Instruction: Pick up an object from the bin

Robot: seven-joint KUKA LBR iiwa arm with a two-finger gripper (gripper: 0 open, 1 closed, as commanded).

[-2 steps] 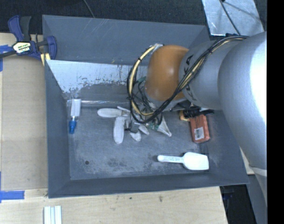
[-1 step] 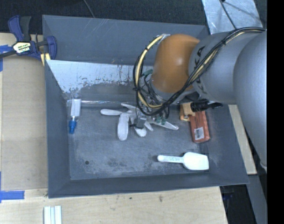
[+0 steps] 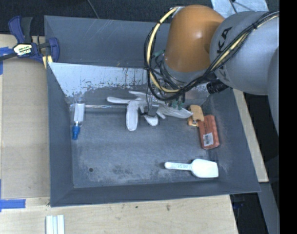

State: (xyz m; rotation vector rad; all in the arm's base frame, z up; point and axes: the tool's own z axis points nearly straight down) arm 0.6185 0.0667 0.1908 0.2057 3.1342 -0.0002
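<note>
Fingers (image 3: 149,107) over white plastic pieces (image 3: 132,115), bin (image 3: 60,130) rear

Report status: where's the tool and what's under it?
Tool low at back middle of bin, over white plastic pieces. Grip unconfirmed. Red-brown block close beside; white scoop, blue-capped tube well clear.

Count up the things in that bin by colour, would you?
White: 2 (scoop; tangle of pieces at the pincer, counted as one)
Red-brown: 1 (flat block, tan bit at one end)
Clear with blue tip: 1 (tube)
Total: 4
</note>
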